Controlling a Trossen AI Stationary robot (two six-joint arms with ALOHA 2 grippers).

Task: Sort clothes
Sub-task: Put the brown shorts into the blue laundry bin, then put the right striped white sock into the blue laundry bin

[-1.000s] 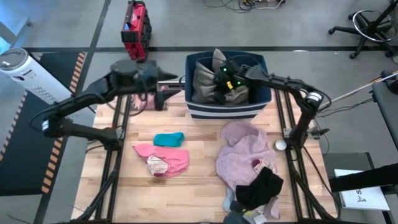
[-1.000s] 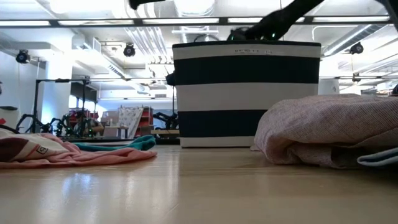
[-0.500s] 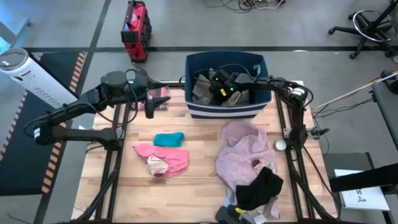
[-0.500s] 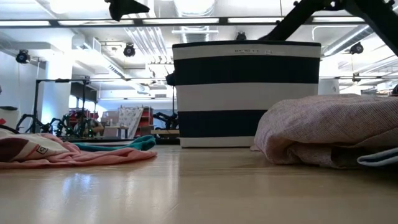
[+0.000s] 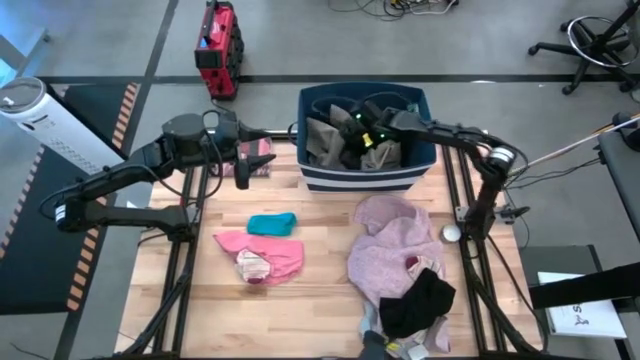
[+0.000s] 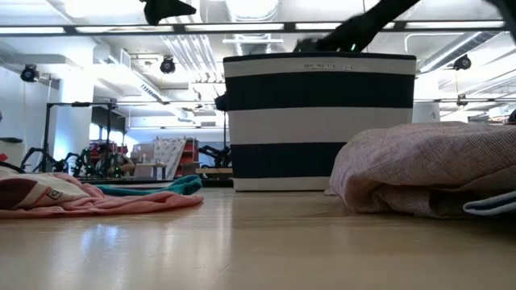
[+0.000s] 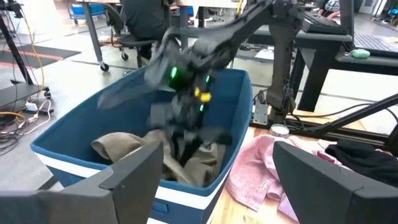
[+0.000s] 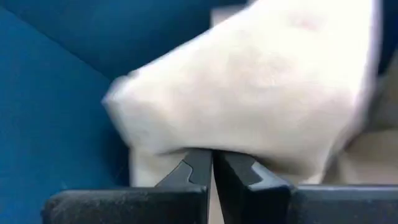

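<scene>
1. The right gripper (image 5: pixel 352 133) reaches into the blue bin (image 5: pixel 415 172), which sits at the table's 12 o'clock edge.
2. In the right wrist view its two fingers (image 8: pixel 193 171) are pressed almost together and pinch a fold of the beige garment (image 8: pixel 249 93), with the bin's blue inner wall (image 8: pixel 56 93) beside it.
3. The beige garment (image 5: pixel 322 140) lies bunched inside the bin; the left wrist view shows it (image 7: pixel 124 144) heaped against the near wall under the right arm's gripper (image 7: pixel 186 118).
4. The left gripper (image 5: pixel 243 168) hangs over the table's 10 o'clock corner, just beside the bin, above a flat dark-red booklet (image 5: pixel 262 160). Its fingers (image 7: pixel 140 171) stand spread and hold nothing.
5. The small teal piece (image 5: pixel 271 223) lies left of the table's centre, touching the 12 o'clock edge of the pink garment (image 5: pixel 262 255).
6. The large mauve-pink garment (image 5: pixel 385 250) spreads over the table's 3 to 5 o'clock area, apart from the pink one.
7. The black garment (image 5: pixel 420 300) lies on the mauve-pink one's 5 o'clock end, with a grey piece (image 5: pixel 372 322) showing beneath it at the table's 6 o'clock edge.
8. In the low view the striped bin (image 6: pixel 318 121) stands behind the mauve-pink heap (image 6: pixel 419 173), with the pink (image 6: pixel 89 201) and teal (image 6: pixel 153 189) pieces flat on the wooden table (image 6: pixel 258 250).
</scene>
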